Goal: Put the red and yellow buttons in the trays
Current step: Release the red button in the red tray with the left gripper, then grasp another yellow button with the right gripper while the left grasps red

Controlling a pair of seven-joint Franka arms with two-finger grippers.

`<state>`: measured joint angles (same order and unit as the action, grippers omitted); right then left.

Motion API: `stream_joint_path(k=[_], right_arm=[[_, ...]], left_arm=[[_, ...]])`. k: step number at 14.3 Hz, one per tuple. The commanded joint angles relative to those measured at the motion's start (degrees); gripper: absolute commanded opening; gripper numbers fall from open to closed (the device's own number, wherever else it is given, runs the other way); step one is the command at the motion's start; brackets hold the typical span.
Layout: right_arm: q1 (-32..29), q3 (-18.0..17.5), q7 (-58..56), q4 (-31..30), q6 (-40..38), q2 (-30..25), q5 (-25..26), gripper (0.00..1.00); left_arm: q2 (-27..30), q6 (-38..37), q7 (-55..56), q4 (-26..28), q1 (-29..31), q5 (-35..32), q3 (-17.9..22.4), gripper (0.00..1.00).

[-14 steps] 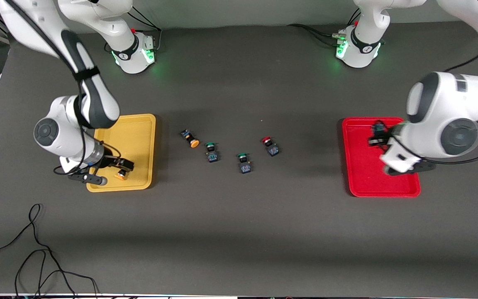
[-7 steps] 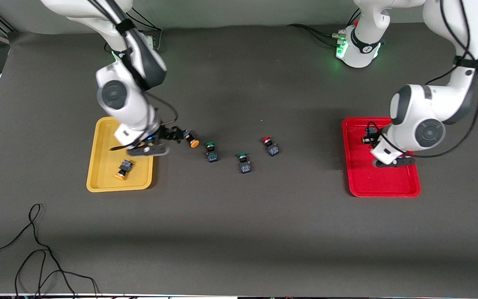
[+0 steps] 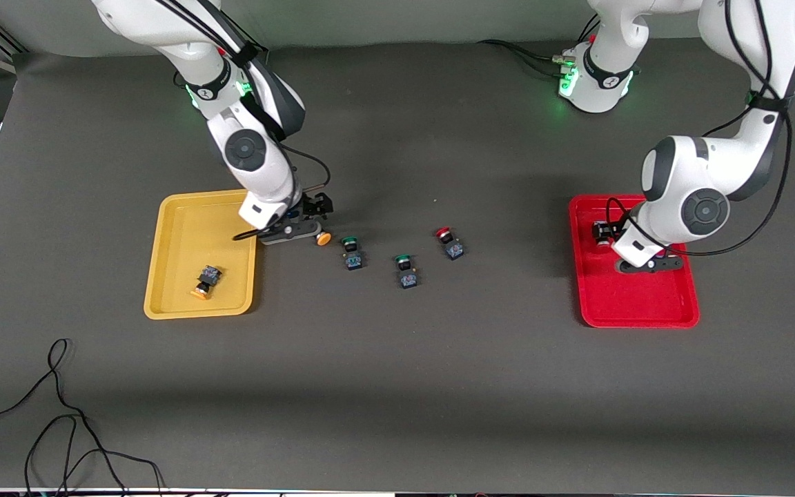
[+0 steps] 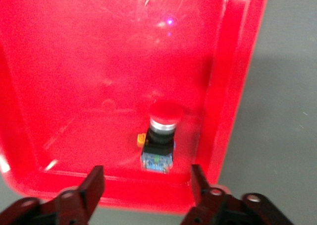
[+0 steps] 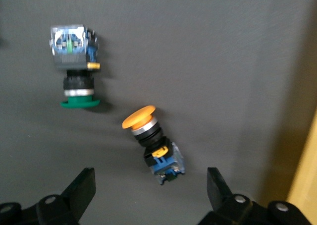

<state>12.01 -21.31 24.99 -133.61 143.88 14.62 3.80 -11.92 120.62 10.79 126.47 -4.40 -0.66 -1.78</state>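
Note:
My right gripper (image 3: 309,219) is open, low over a yellow button (image 3: 321,238) lying on its side on the table next to the yellow tray (image 3: 183,228). In the right wrist view that button (image 5: 151,144) lies just ahead of the open gripper (image 5: 151,184). Another yellow button (image 3: 205,281) lies in the yellow tray. My left gripper (image 3: 620,243) is open over the red tray (image 3: 635,304). A red button (image 4: 161,136) lies in the tray near its rim, ahead of the left gripper (image 4: 147,179). It also shows in the front view (image 3: 601,232). A second red button (image 3: 448,243) sits mid-table.
Two green-capped buttons (image 3: 351,252) (image 3: 404,270) lie on the table between the loose yellow button and the mid-table red button. One green button (image 5: 74,61) shows in the right wrist view. A black cable (image 3: 59,414) lies at the table's near corner, toward the right arm's end.
My right gripper left the yellow tray, with one yellow button lying in it, and moved over the yellow button on the table. My left gripper shifted within the red tray and stands open.

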Motion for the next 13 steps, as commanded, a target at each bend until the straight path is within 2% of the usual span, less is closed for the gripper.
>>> stream_joint_path(k=[1,4,7,8,11,13], right_arm=[[0.21,-0.05,2.87,-1.30,4.28,2.42,4.88,1.00],[0.29,-0.05,7.95,-1.75,6.06,4.63,8.31,1.00],[0.12,-0.05,14.37,-1.57,6.50,6.65,15.25,0.98],[0.03,0.04,15.61,-1.48,6.59,6.91,16.84,0.89],[-0.15,0.04,15.88,-1.39,6.59,6.92,17.03,0.33],[-0.32,0.13,16.06,-1.22,6.33,6.39,17.03,0.01]], left_arm=[[2.25,-12.82,2.55,-9.19,-2.80,0.84,0.20,1.00],[0.33,-18.75,14.29,-18.69,-9.02,1.28,-0.06,1.00],[-4.85,-15.61,30.64,-22.74,-16.15,9.42,-1.11,1.00],[-7.57,-13.33,35.57,-24.07,-17.30,10.84,-2.42,1.00],[-14.07,-0.25,50.16,-24.34,-18.63,10.60,-9.18,1.00],[-18.47,6.26,53.36,-24.08,-20.29,10.42,-10.00,0.98]])
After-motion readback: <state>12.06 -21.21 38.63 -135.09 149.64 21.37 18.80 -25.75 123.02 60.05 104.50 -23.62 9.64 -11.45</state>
